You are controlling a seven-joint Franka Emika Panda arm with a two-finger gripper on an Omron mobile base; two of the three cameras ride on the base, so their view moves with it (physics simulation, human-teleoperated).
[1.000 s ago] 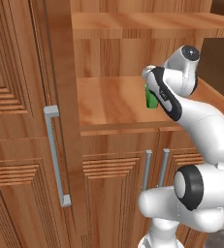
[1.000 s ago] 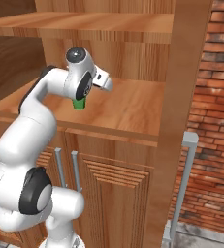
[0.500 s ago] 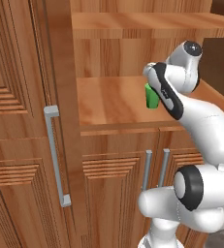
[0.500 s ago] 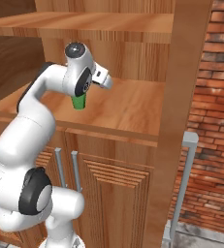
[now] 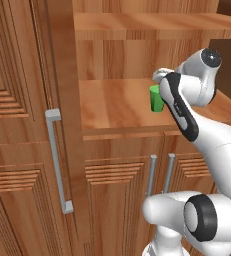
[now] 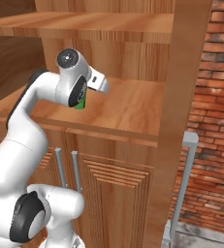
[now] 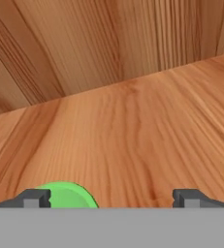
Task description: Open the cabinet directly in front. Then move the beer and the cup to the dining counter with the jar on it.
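1. In the hand view the gripper [image 7: 111,198] stands spread as wide as it goes, with nothing clamped between its two dark tips.
2. A green round top [image 7: 67,196] shows just inside one tip at the bottom of that view, well off the midline; whether the tip touches it I cannot tell. Whether it is the cup or the beer I also cannot tell.
3. From the left base view the same green object [image 5: 156,98] stands upright on the lower shelf [image 5: 117,107], toward its right half and about midway between front edge and back wall, partly hidden by the arm.
4. The right base view shows a sliver of green [image 6: 81,102] under the wrist.
5. The cabinet [image 5: 57,75] is open: its left door [image 5: 17,150], with a long grey bar handle [image 5: 57,160], swings outward.
6. Below the shelf are lower doors [image 5: 122,195] with shorter handles.
7. A brick wall [image 6: 215,121] stands right of the cabinet.
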